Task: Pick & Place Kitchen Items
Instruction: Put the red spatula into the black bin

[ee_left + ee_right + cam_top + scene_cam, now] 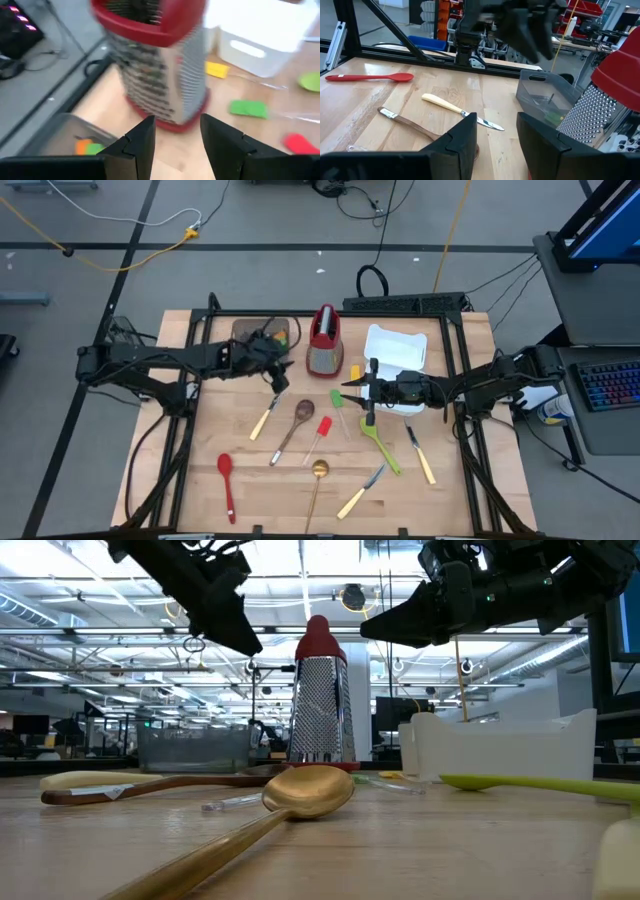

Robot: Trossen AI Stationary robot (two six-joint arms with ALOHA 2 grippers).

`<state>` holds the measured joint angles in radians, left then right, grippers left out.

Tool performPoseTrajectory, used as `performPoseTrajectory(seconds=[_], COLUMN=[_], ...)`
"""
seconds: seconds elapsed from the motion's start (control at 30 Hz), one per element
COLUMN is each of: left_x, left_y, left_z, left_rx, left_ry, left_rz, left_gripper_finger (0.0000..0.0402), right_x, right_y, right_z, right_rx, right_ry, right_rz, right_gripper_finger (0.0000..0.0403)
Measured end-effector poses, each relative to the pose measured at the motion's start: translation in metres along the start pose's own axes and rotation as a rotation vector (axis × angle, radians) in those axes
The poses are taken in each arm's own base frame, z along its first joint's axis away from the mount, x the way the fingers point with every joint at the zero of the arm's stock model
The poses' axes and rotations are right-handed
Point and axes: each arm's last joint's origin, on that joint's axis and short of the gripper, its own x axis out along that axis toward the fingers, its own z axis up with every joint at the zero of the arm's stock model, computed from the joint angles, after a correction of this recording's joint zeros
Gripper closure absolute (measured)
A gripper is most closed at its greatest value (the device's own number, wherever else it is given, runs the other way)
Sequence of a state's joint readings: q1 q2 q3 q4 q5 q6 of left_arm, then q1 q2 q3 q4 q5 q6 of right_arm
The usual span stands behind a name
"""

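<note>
Red-capped grater point(323, 340) upright mid-table, utensils scattered. Left gripper point(175, 145) released beside bin point(262, 332); right gripper point(495, 145) released, above green spatula point(380, 445).

Three yellow-handled knives point(262, 420), one red spoon point(226, 480), perhaps two green utensils point(380, 448).

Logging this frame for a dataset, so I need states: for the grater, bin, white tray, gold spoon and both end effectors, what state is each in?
grater: upright
bin: open, some items inside
white tray: on table, contents unclear
gold spoon: lying flat, untouched
left end effector: open, empty, beside the grater
right end effector: open, empty, above table
</note>
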<state>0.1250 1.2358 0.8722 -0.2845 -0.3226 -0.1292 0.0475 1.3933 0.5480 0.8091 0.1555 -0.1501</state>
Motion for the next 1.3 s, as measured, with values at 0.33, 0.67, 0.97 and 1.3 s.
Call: performPoseTrajectory(seconds=[0.33, 0.67, 0.97, 1.3], left_x=[-0.011, -0.02, -0.026, -0.032], left_y=[-0.03, -0.051, -0.066, -0.077], left_z=[-0.007, -0.007, -0.002, -0.01], left_rx=[-0.083, -0.331, -0.342, -0.293], left_ry=[0.038, 0.018, -0.053, 0.006], left_rz=[-0.151, -0.231, -0.303, -0.345], left_gripper_finger=[0.024, 0.024, 0.024, 0.024], right_x=[0.0, -0.003, -0.007, -0.008], right_y=[0.001, 0.012, 0.031, 0.052], right_z=[-0.007, -0.014, -0.008, -0.005], right_rx=[0.035, 0.047, -0.046, -0.173], right_ry=[0.073, 0.151, 0.108, -0.018], right_rz=[0.01, 0.055, 0.133, 0.453], right_gripper_finger=[0.0271, 0.027, 0.0271, 0.027])
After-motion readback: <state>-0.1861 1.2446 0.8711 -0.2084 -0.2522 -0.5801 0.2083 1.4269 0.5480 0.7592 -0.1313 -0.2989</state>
